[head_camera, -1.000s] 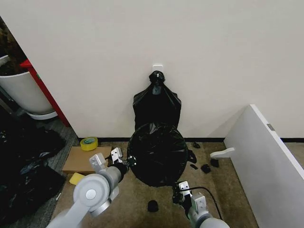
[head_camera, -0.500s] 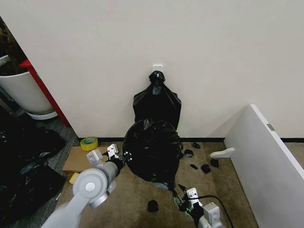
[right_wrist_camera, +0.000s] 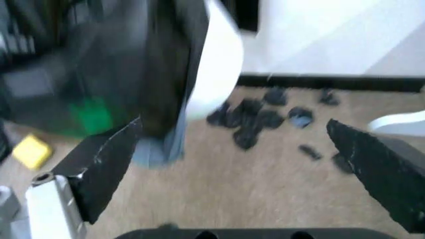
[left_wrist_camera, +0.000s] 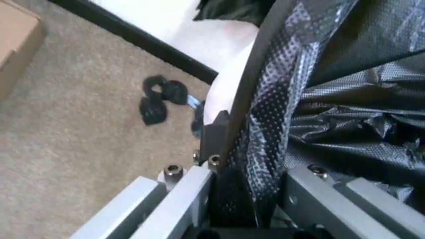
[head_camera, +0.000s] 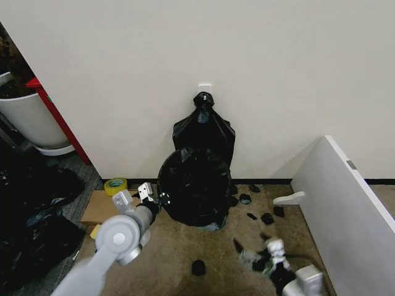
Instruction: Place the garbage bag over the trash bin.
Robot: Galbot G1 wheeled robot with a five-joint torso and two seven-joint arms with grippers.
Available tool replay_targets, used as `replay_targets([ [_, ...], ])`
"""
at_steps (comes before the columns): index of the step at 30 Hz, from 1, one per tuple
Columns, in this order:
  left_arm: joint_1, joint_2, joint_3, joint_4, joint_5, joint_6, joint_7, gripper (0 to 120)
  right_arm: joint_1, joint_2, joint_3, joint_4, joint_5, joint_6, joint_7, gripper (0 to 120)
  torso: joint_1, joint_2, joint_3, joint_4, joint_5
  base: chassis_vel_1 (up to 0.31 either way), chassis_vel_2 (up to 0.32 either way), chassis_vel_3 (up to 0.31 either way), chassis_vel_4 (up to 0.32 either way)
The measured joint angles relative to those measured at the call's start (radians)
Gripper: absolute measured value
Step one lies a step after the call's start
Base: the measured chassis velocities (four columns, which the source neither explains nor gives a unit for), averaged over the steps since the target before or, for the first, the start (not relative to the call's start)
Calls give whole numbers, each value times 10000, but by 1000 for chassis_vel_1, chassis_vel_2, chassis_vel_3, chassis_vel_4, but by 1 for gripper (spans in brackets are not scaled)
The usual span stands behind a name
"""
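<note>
Glossy crinkled plastic garbage bag point(head_camera: 196, 186) w/ smooth plastic trash bin point(right_wrist_camera: 216, 59), rough carpet point(head_camera: 185, 253).

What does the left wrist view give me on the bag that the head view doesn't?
Left wrist view alone: the left gripper pinching a fold of the garbage bag between its fingers, against the white wall of the trash bin.
Head view alone: the bag draped over the whole bin, the knotted black bag on the wall behind it, and the right gripper raised above the carpet, apart from the bag.
Both: the bag, the left gripper and black scraps on the carpet.
</note>
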Motion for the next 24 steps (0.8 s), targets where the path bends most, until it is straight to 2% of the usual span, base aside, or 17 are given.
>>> replay_targets([
  [2,49,-19,18,13,211,-25,91,0,10,-13,11,148,190,-149,346,98,0,0,0,-1,-2,0,0,0,0],
  [5,235,-73,104,51,1184,-109,484,0,137,-50,4,274,824,-389,830,88,0,0,0,0,4,0,0,0,0],
  [8,323,-132,230,60,1929,-168,670,0,243,-190,7,275,615,-507,424,75,0,0,0,-1,2,0,0,0,0],
  [10,341,-132,310,64,2164,-192,732,0,317,-261,12,275,496,-524,245,71,0,-1,0,-3,3,0,0,0,0],
  [12,383,-105,794,30,2949,-251,871,0,699,-609,32,273,397,-687,-180,64,0,-1,0,1,4,0,0,0,0],
  [16,277,-75,1678,-88,3510,-225,722,0,1263,-1426,-50,246,432,-894,-1120,47,0,0,0,2,4,0,0,0,0],
  [17,277,-75,1678,-88,3510,-225,722,0,1263,-1426,-50,246,432,-894,-1120,47,0,0,0,2,4,0,0,0,0],
  [19,26,-159,2143,89,3699,-159,514,0,1425,-1652,-136,236,413,-1006,-1398,36,0,-1,1,0,4,0,0,0,0],
  [21,-31,-192,2232,138,3739,-151,470,0,1459,-1687,-157,234,404,-1038,-1432,35,0,-1,1,0,3,0,0,0,0],
  [22,-424,-425,2775,460,4051,-121,288,0,1771,-1811,-341,221,358,-1243,-1514,25,0,-1,1,0,4,0,0,0,0],
  [24,-615,-530,2981,591,4115,-109,216,0,1874,-1797,-413,220,319,-1312,-1514,22,1,0,1,1,3,0,0,0,0],
])
